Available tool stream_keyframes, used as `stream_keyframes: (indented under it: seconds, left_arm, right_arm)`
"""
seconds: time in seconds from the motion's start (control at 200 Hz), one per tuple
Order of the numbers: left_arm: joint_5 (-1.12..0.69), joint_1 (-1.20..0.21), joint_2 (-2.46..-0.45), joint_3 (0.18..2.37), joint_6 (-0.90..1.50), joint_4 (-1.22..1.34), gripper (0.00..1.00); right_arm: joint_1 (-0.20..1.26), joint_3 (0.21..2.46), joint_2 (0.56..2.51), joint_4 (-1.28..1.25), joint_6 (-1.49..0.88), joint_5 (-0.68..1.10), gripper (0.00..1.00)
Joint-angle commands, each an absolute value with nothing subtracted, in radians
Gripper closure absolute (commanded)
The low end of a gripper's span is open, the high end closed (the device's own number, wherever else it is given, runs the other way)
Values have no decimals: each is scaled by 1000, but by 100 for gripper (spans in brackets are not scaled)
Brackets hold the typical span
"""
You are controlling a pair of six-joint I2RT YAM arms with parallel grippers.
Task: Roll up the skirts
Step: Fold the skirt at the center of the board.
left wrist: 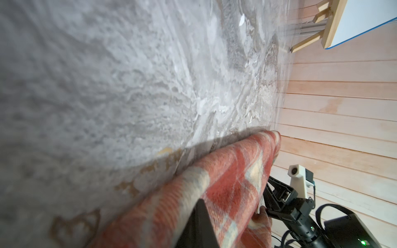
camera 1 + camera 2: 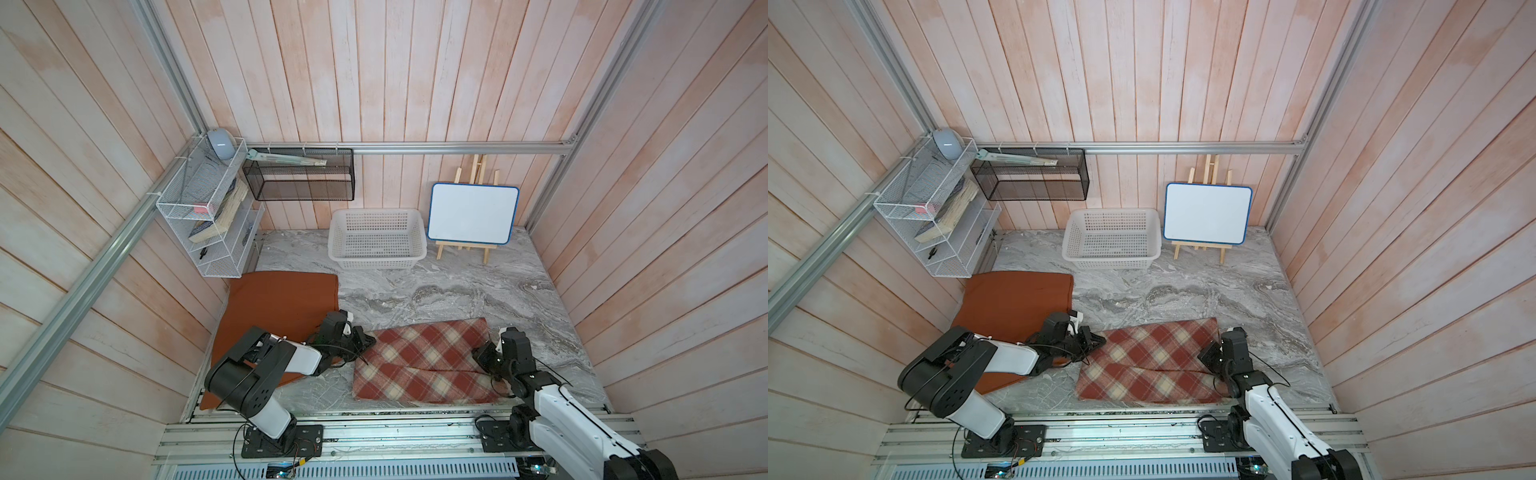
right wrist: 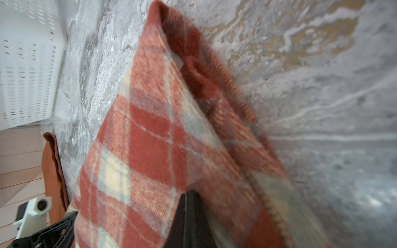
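Cloth of the plaid skirt (image 2: 424, 359), folded on the bench (image 2: 457, 291), looks thick, soft and springy; the left end effector (image 2: 368, 341) and right end effector (image 2: 480, 354) each pinch one side edge.

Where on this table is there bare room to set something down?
Widest: the bare band of table between the basket and whiteboard behind and the plaid skirt in front. Also the strip from that skirt to the right wall. Crowded: the left side under the orange skirt, and the front, where left gripper and right gripper pinch the plaid skirt.
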State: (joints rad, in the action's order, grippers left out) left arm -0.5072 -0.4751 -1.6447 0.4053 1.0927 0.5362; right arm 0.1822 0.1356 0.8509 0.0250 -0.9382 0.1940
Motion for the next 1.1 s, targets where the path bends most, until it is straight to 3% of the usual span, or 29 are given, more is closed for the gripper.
stream_keyframes:
  seconds: [0.0, 0.485, 0.665, 0.685, 0.72, 0.825, 0.905, 1.045, 1.095]
  left_arm:
    - [-541, -438, -1697, 429, 1089, 528, 100]
    - [-554, -365, -1764, 763, 958, 307, 100]
    - [-460, -355, -1561, 762, 868, 125, 100]
    - [-440, -354, -1529, 757, 851, 88, 94]
    - [-403, -352, -1474, 743, 823, 20, 79]
    - [-387, -352, -1396, 672, 783, -83, 61]
    - [-428, -352, -1411, 617, 785, -87, 57]
    - [-462, -352, -1445, 576, 802, -54, 47]
    - [-481, -352, -1457, 582, 791, -55, 33]
  right_arm:
    - [167, 134, 897, -13, -901, 201, 100]
    - [72, 414, 1275, -147, -757, 290, 100]
    - [78, 534, 1158, 35, -644, 249, 100]
    - [81, 545, 1136, 62, -627, 238, 100]
    - [82, 564, 1099, 115, -601, 197, 92]
    - [75, 560, 1012, 178, -567, 67, 55]
    - [74, 523, 1012, 154, -589, 85, 45]
    - [74, 530, 1127, 166, -549, 80, 35]
    - [69, 527, 1158, 158, -538, 70, 30]
